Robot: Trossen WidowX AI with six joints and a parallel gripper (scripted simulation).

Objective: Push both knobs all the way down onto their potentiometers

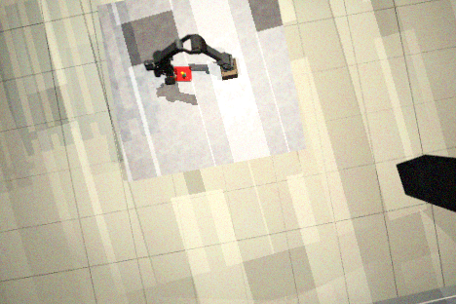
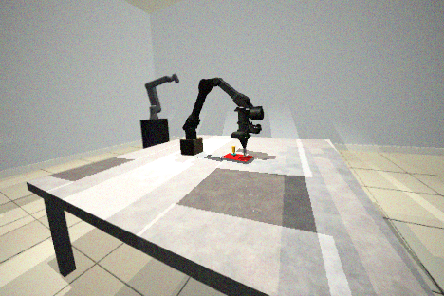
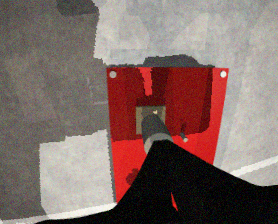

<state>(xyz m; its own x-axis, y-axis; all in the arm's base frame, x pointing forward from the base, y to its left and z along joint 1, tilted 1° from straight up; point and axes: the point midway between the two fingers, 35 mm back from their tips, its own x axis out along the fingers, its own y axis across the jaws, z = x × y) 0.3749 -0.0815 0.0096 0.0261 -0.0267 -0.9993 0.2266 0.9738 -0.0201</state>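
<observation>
Claw (image 1: 170,80) (image 2: 245,151) (image 3: 160,147) together, over the grey knob (image 2: 245,152) (image 3: 153,131) — press straight down, slowly, centred on the shaft; any sideways lean could loosen the pot (image 3: 140,120) from the board (image 1: 178,78) (image 2: 230,157) (image 3: 125,165).

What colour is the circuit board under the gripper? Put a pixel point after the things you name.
The circuit board (image 1: 178,69) (image 2: 230,157) (image 3: 127,157) is red, clearest in the wrist view.

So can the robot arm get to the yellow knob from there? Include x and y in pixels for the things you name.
Probably yes: the yellow knob (image 1: 183,73) (image 2: 233,149) stands up beside the closed gripper (image 2: 245,151) (image 3: 157,142), and nothing seems to cover it from above.
</observation>
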